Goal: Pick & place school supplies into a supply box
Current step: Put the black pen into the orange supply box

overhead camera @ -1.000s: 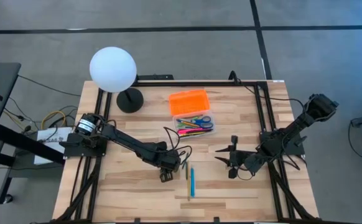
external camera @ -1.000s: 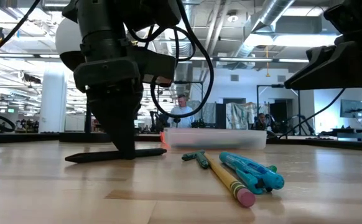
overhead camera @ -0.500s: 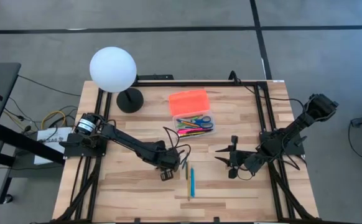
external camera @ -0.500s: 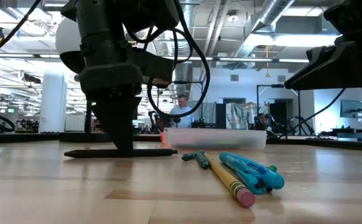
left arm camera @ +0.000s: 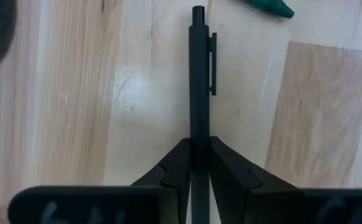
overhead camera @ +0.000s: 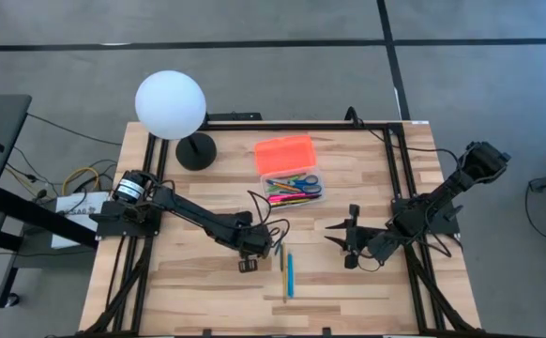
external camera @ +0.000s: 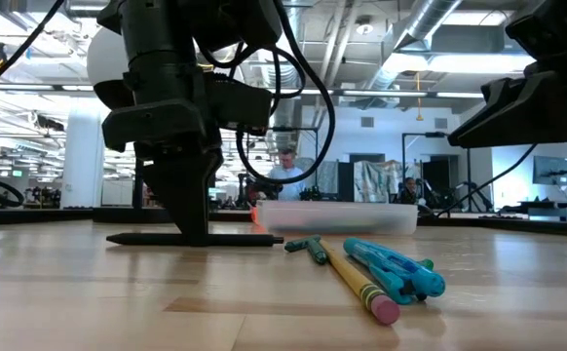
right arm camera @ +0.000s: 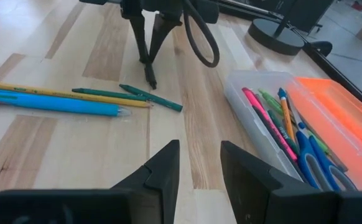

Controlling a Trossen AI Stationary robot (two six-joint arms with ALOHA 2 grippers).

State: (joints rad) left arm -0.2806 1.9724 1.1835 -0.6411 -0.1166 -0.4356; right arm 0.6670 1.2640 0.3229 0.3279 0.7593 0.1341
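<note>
Gripping black pen (left arm camera: 199,87), left pincer (left arm camera: 199,163).

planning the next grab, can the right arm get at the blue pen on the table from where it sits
Probably yes. The right hand waits open and empty, with bare table between it and the blue pen; the left hand is shut on the black pen farther off.

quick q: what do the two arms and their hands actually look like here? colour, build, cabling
Both arms are black, jointed and slim. The left arm has a silver ring at its base and loose black cables looping at the wrist. Its hand, the left hand, has two matte black tapered fingers. The right hand looks the same, its fingers wedge-shaped.
</note>
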